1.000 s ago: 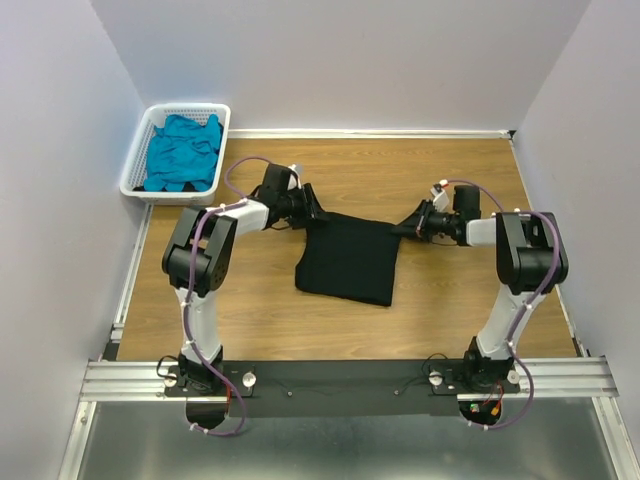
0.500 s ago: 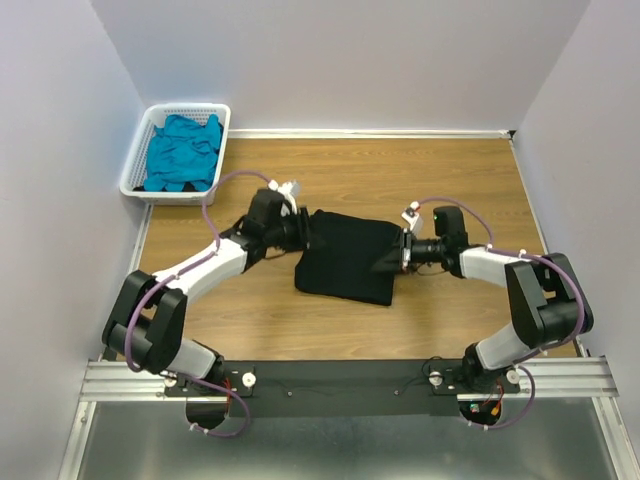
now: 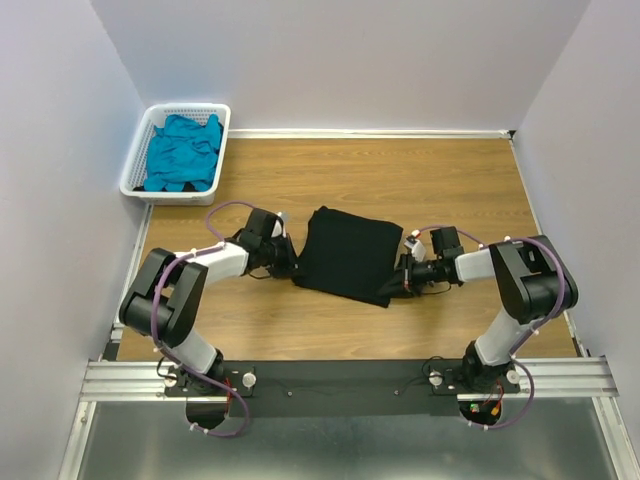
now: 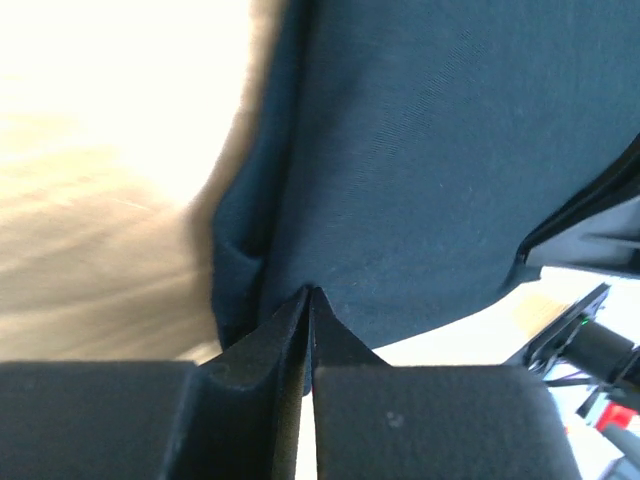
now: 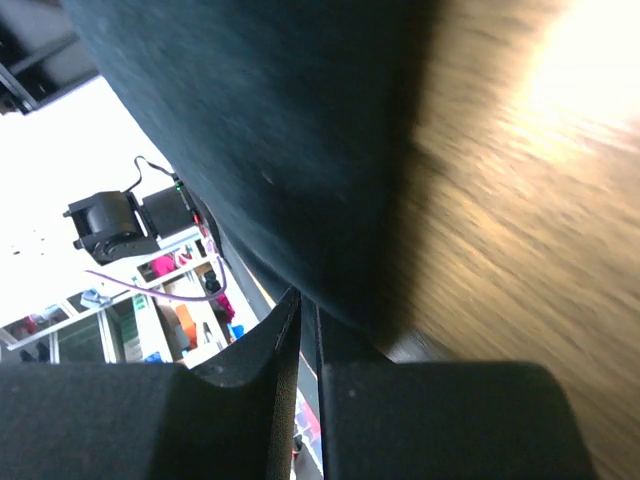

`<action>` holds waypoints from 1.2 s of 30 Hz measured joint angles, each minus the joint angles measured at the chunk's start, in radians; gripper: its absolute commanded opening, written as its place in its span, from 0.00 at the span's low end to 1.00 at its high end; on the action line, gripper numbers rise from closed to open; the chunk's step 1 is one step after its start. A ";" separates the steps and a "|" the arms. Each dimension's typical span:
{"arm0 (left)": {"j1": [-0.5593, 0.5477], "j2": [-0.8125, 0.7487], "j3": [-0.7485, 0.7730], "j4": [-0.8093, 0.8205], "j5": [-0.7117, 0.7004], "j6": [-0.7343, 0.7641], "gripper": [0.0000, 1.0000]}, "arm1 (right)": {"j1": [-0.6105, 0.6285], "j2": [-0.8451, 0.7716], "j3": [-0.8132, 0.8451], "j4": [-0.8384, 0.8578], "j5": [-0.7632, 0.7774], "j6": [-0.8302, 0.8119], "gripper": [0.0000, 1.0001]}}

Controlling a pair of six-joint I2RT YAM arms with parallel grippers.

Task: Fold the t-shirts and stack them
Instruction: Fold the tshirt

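Top external, soft black t-shirt (image 3: 348, 255) folded square, left pincer pinching its edge, right pincer shut and empty against it.

Overhead view; wrist cameras close against black t-shirt (image 3: 347, 255)

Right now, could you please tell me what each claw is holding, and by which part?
Only the left claw pinches the black t-shirt, at its near left corner; the right claw is empty, shut against its near right corner.

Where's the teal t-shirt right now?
Top view: the teal t-shirt lies crumpled in the white basket at the far-left corner of the table, away from the black t-shirt.
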 measured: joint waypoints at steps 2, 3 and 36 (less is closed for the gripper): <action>0.032 0.016 0.016 -0.004 0.014 0.000 0.13 | -0.005 -0.006 -0.003 -0.008 0.002 0.000 0.18; 0.041 0.027 0.031 -0.011 0.015 0.002 0.13 | -0.006 -0.010 -0.003 -0.013 0.005 -0.001 0.18; -0.008 0.013 0.437 -0.025 -0.121 0.133 0.68 | 0.011 -0.058 0.354 0.019 0.175 0.074 0.60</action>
